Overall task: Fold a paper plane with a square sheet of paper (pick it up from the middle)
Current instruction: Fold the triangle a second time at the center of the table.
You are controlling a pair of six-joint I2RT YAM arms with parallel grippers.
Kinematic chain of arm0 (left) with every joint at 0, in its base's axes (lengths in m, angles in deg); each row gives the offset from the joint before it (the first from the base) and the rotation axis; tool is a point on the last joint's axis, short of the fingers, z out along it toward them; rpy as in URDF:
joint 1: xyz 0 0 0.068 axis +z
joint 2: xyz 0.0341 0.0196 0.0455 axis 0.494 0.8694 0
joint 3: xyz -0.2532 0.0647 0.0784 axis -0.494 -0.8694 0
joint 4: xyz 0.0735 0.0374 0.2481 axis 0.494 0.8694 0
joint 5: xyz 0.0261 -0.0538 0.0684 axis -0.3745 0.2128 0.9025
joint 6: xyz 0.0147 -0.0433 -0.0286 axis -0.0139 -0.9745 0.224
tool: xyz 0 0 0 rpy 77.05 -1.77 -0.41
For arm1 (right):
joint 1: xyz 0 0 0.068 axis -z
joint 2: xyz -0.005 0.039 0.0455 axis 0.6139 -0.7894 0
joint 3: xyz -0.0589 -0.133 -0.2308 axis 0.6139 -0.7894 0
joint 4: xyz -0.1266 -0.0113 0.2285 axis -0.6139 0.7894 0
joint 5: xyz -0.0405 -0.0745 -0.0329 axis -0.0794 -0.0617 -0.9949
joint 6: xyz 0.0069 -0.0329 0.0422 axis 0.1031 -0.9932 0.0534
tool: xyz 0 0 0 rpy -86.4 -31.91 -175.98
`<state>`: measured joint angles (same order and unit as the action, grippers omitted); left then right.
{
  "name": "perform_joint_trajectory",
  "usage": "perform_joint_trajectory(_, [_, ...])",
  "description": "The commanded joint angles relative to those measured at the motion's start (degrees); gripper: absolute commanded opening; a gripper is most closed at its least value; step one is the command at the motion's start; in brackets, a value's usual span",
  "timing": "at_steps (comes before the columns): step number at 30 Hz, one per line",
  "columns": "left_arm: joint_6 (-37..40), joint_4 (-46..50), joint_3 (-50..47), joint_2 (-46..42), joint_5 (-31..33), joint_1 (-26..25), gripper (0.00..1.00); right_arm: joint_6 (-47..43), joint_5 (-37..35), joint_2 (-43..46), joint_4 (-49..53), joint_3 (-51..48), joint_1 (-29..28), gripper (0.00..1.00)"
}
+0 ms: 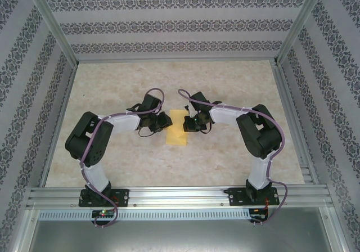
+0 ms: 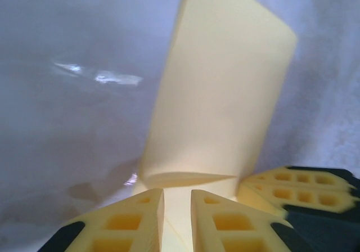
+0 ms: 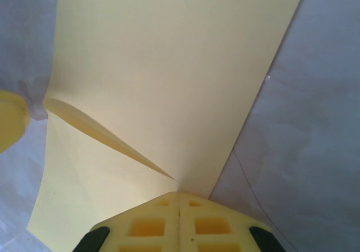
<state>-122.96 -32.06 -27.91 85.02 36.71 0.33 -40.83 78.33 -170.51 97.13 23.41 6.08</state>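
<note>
Beige marbled surface (image 1: 169, 77) inside a booth lined with grey patterned walls (image 1: 169, 24). A pale yellow sheet of paper (image 1: 178, 133) lies on it, looking taller than wide from above. Two robot arms bend in toward the sheet, one from each side. The left end effector (image 1: 166, 122) sits at the sheet's left edge and the right end effector (image 1: 189, 122) at its right edge, both toward the sheet's far half. In the left wrist view, the left end effector's yellow fingers (image 2: 225, 221) are slightly spread, with a narrow gap between them where yellow paper shows. The sheet rises away from them, and a raised fold runs across it just beyond their tips. In the right wrist view, the right end effector's yellow fingers (image 3: 152, 224) are pressed together at the sheet's edge and appear to pinch it. A raised ridge in the paper runs straight to their tips. Beyond the ridge, the sheet spreads flat and unmarked.
</note>
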Motion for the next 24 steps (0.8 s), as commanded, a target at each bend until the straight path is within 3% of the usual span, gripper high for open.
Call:
perform_joint_trajectory(1, [1.73, -4.02, -0.21, -2.69, -2.3, -0.9, 0.19, -1.18, -9.81, -6.98, 5.48, -3.56, -0.3, 0.06])
perform_joint_trajectory(12, [1.63, -5.22, 1.22, 2.86, -5.12, -3.86, 0.14, -0.72, -9.5, -8.08, 5.68, -3.3, -0.4, 0.06])
perform_joint_trajectory(24, [1.92, -0.09, -1.13, 4.11, 1.96, -2.62, 0.13, -1.49, -11.63, -9.53, 7.41, -3.39, -0.42, 0.05])
